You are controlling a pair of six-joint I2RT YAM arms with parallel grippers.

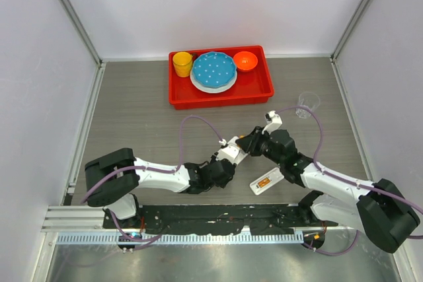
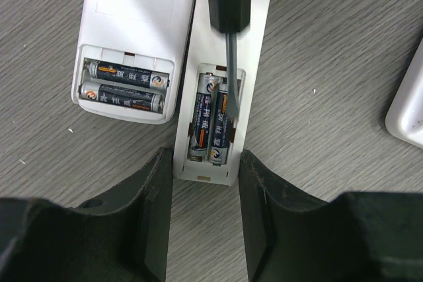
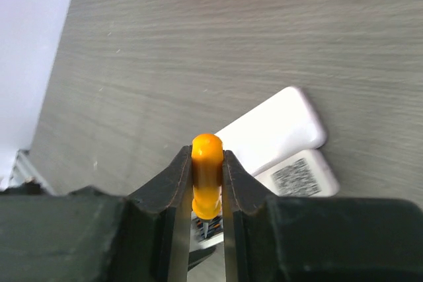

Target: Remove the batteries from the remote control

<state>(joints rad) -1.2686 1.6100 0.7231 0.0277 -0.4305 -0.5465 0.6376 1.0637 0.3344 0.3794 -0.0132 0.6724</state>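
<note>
A narrow white remote control (image 2: 254, 24) lies with its compartment open, and two dark and silvery batteries (image 2: 211, 120) sit side by side in it. My left gripper (image 2: 205, 160) is shut on the near end of this remote, one finger against each side. My right gripper (image 3: 207, 153) is shut on the orange handle of a screwdriver (image 3: 207, 176). The screwdriver's blade (image 2: 228, 70) reaches down into the compartment, its tip at the right-hand battery's outer side. In the top view the two grippers meet over the remote (image 1: 232, 152).
A wider white remote (image 2: 132, 18) lies just left, open with two batteries (image 2: 122, 87) inside. Another white piece (image 1: 264, 181) lies near the right arm. A red tray (image 1: 221, 102) at the back holds a yellow cup, a blue plate and an orange bowl. A clear cup (image 1: 307, 104) stands right.
</note>
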